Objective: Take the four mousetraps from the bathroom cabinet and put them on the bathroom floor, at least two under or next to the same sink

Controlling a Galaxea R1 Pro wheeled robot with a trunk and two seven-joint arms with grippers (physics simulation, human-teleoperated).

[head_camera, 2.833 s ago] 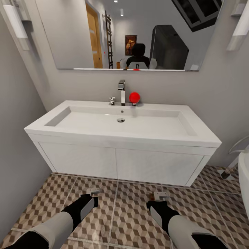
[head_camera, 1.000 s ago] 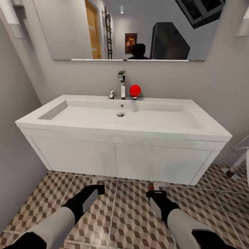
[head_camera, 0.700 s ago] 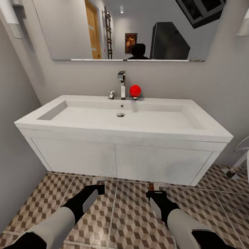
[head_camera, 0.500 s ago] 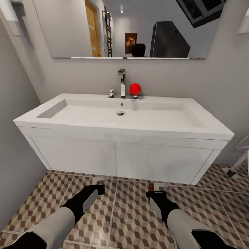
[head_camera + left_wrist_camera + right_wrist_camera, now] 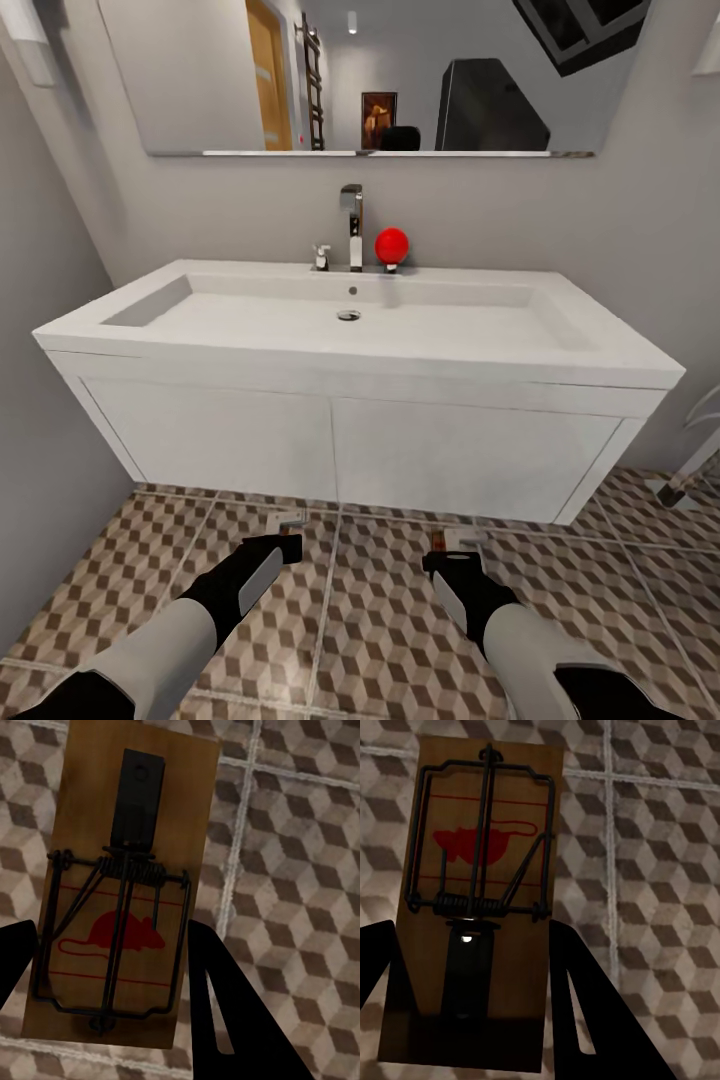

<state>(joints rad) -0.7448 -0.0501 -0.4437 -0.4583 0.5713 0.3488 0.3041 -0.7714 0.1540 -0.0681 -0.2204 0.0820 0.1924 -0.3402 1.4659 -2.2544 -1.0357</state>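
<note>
Two flat brown wooden mousetraps with dark wire springs and a red mouse print are in hand, one per arm: the left gripper [image 5: 285,532] is clamped on the left mousetrap [image 5: 120,896], its black fingers [image 5: 225,1012] pressing the board's long edges, and the right gripper [image 5: 452,548] grips the right mousetrap [image 5: 480,900] the same way. In the head view each trap shows as a thin sliver at the gripper tip, the left near 7 o'clock and the right near 5 o'clock, both held above the cube-patterned brown and beige tiled bathroom floor [image 5: 380,640] just in front of the wide white rectangular sink [image 5: 350,330] on its white two-door vanity [image 5: 340,450]. A chrome tap [image 5: 351,225] stands at the basin's back edge around 12 o'clock, with a red ball-shaped object [image 5: 391,245] just beside it, and a wide wall mirror [image 5: 370,75] hangs above. Compared with the view 2.8 seconds ago, the sink looms larger and the mirror has slid upward, so the camera has moved closer; both arms keep nearly the same pose and both grippers are still closed on their traps, with the left gripper now slightly farther forward toward the vanity.
</note>
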